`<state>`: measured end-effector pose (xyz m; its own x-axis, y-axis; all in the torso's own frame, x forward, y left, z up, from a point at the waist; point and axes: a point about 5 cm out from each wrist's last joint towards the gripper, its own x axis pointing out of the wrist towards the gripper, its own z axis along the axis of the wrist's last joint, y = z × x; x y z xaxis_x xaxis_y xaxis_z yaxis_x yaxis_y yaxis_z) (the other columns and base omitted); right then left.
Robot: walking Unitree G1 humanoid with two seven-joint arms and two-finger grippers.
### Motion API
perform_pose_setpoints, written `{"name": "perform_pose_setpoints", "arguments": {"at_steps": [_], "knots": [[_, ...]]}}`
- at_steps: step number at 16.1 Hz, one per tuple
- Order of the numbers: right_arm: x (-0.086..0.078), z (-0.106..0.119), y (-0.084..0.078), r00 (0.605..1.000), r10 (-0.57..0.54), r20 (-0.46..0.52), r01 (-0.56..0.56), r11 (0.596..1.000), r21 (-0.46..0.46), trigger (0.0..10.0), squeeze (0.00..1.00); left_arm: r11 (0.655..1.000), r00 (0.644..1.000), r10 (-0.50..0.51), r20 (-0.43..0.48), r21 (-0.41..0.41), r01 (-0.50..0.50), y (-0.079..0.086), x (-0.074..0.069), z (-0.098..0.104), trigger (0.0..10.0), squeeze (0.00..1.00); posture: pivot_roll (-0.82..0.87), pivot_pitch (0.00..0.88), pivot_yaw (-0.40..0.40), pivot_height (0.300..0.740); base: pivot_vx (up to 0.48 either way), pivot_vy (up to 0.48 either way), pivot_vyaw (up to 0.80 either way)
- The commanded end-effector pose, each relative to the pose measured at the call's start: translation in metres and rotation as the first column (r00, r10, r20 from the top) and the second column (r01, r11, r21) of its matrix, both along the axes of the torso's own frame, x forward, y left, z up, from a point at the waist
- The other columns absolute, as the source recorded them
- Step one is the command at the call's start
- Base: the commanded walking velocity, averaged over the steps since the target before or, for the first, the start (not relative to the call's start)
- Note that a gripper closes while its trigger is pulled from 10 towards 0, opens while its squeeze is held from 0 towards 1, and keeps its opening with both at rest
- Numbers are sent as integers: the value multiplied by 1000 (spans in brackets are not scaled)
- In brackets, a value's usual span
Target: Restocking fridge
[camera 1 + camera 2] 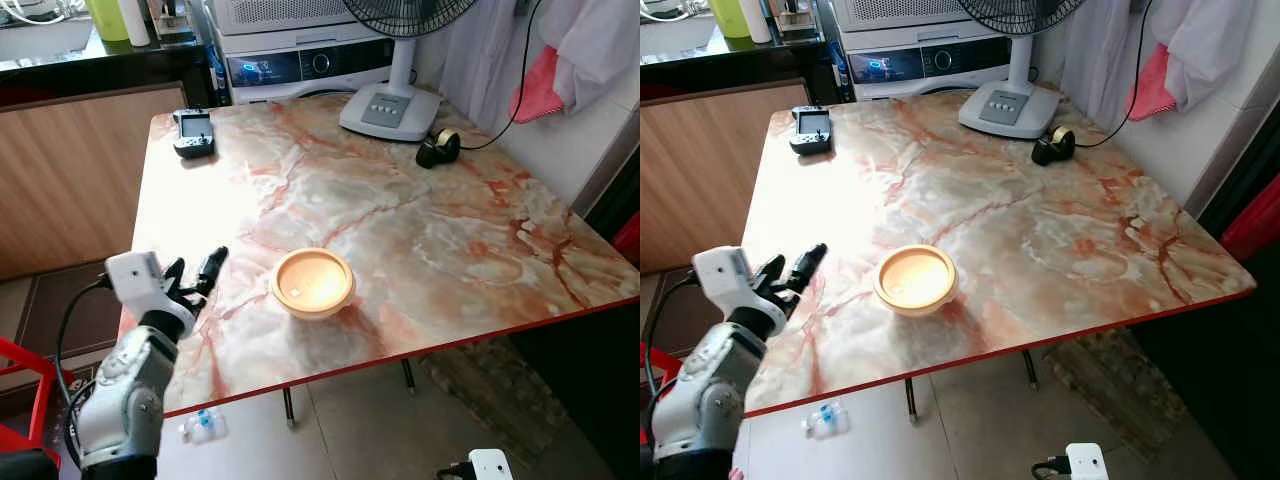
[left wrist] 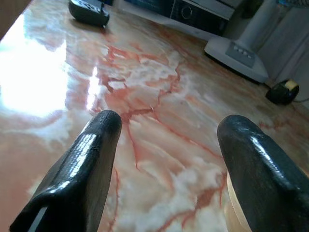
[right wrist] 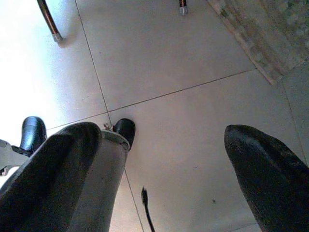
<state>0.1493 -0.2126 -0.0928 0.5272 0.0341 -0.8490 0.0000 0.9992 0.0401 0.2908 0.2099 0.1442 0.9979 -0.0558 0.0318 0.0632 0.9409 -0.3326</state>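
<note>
Though parted and holding nothing, left gripper (image 1: pixel 195 275) hovers over table (image 1: pixel 450 230) edge; bowl (image 1: pixel 312 283) sits just at its 3 o'clock, nearer this arm; right gripper (image 3: pixel 159 169) hangs open, floorward.

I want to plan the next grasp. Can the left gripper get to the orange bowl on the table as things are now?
Probably yes. The left gripper is open above the marble table, beside the orange bowl, and the stretch of tabletop between them is bare. The bowl's rim already shows next to one finger.
</note>
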Motion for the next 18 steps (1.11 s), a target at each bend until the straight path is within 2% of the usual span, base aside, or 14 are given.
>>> {"name": "perform_pose_setpoints", "arguments": {"at_steps": [1, 6, 12, 16, 18], "knots": [[0, 0, -1, 1000, -21, 8, 21, 1000, 7, 10000, 0, 999, 1000, 1, 12, 37, -2, 0, -2, 3, 10000, 0, 85, 53, -32, 740, 0, 0, 0], [3, 1, 0, 999, -31, 16, 31, 999, 25, 10000, 0, 997, 995, -78, 61, 28, 76, -6, 0, 8, 10000, 0, 86, 55, -27, 740, 218, 0, 0], [4, 1, 1, 1000, -23, 18, 22, 999, 31, 10000, 0, 994, 992, -107, 68, 22, 106, -13, 1, 6, 10000, 0, 86, 55, -28, 740, 291, 0, -242], [4, 2, 1, 1000, -6, 16, 6, 999, 32, 10000, 0, 986, 987, -154, 54, 65, 150, -18, -3, 4, 10000, 0, 97, 60, -34, 740, 194, 0, 0], [4, 2, 0, 1000, -3, 15, 2, 1000, 31, 10000, 0, 984, 984, -175, 45, 55, 172, -22, -8, 2, 10000, 0, 101, 60, -37, 740, 0, 0, 0]]}}
